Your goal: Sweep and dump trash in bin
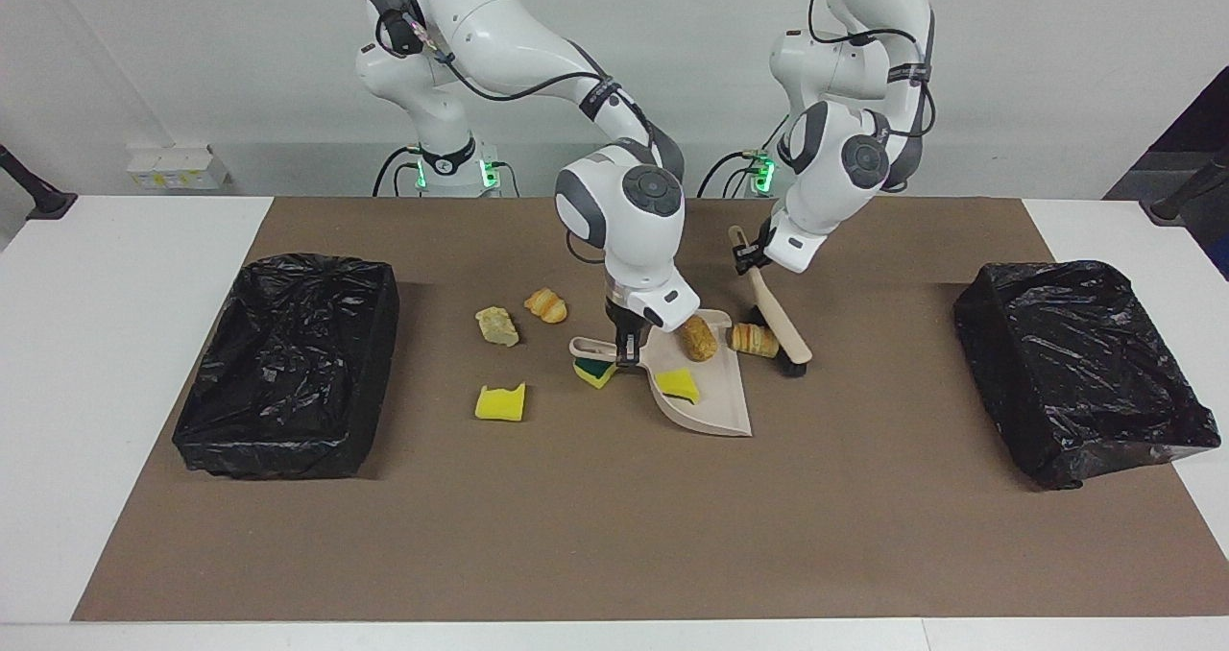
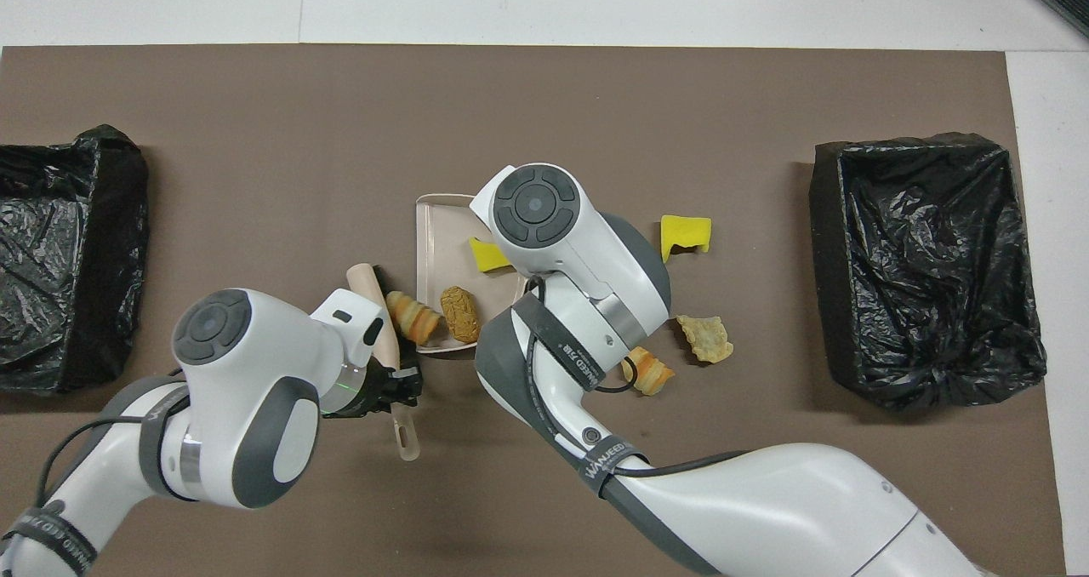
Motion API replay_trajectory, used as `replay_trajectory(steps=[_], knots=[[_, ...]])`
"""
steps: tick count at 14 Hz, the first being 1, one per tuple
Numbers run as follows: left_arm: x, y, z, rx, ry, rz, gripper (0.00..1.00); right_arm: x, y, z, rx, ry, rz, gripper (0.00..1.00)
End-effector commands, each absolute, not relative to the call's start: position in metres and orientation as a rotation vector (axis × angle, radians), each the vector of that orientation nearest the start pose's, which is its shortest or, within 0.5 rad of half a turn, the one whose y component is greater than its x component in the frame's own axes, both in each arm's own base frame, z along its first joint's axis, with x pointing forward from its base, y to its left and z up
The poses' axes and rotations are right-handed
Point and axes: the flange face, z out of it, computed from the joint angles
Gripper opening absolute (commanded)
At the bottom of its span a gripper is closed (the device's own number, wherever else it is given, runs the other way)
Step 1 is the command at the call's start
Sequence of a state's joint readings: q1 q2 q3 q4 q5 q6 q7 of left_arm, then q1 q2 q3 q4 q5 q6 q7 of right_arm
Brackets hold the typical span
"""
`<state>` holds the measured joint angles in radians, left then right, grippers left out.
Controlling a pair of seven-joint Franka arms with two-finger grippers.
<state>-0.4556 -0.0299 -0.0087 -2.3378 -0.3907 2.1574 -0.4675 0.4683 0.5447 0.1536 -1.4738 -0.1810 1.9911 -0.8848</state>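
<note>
My right gripper (image 1: 626, 348) is shut on the handle of the beige dustpan (image 1: 715, 411), which rests on the mat. A brown lump (image 1: 699, 339) and a yellow sponge bit (image 1: 680, 384) lie in the pan. A green-topped sponge (image 1: 595, 373) sits under the handle. My left gripper (image 1: 750, 257) is shut on the brush (image 1: 783, 329), whose bristles press a striped bread lump (image 1: 756, 341) against the pan's open edge. More trash lies toward the right arm's end: a yellow sponge (image 1: 500, 403), a pale lump (image 1: 496, 325) and an orange lump (image 1: 545, 305).
Two bins lined with black bags stand on the brown mat, one bin (image 1: 288, 363) at the right arm's end and one bin (image 1: 1080, 368) at the left arm's end. In the overhead view the right arm hides part of the dustpan (image 2: 438, 245).
</note>
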Motion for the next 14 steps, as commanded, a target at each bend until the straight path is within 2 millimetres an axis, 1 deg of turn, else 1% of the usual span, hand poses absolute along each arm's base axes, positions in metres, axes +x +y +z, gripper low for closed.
replay_trajectory(steps=[1, 3, 4, 5, 6, 9, 10, 11, 12, 13, 14], knots=[[0.441, -0.262, 0.333, -3.321, -0.372, 0.462, 0.0, 0.585, 0.388, 0.361, -2.314, -2.23, 0.023, 0.0], [0.449, -0.253, 0.336, -3.319, -0.394, 0.462, 0.0, 0.585, 0.388, 0.362, -2.315, -2.228, 0.02, 0.0], [0.453, -0.245, 0.336, -3.312, -0.409, 0.463, 0.0, 0.585, 0.388, 0.362, -2.315, -2.228, 0.02, 0.0], [0.463, -0.23, 0.337, -3.303, -0.447, 0.457, 0.0, 0.585, 0.388, 0.362, -2.315, -2.228, 0.02, 0.0], [0.476, -0.214, 0.343, -3.283, -0.439, 0.426, 0.0, 0.586, 0.388, 0.363, -2.316, -2.228, 0.017, 0.0], [0.513, -0.18, 0.359, -3.227, -0.43, 0.437, 0.0, 0.587, 0.385, 0.367, -2.326, -2.219, 0.011, 0.0], [0.523, -0.171, 0.367, -3.227, -0.419, 0.429, 0.0, 0.589, 0.379, 0.373, -2.34, -2.207, 0.002, 0.0], [0.53, -0.157, 0.374, -3.228, -0.412, 0.424, 0.0, 0.59, 0.376, 0.383, -2.343, -2.208, -0.014, 0.0], [0.534, -0.147, 0.384, -3.236, -0.373, 0.413, 0.0, 0.589, 0.372, 0.397, -2.349, -2.206, -0.028, 0.0], [0.535, -0.141, 0.392, -3.245, -0.339, 0.417, 0.0, 0.588, 0.361, 0.407, -2.356, -2.203, -0.035, 0.0], [0.533, -0.141, 0.398, -3.251, -0.321, 0.412, 0.0, 0.586, 0.343, 0.418, -2.381, -2.185, -0.038, 0.0]])
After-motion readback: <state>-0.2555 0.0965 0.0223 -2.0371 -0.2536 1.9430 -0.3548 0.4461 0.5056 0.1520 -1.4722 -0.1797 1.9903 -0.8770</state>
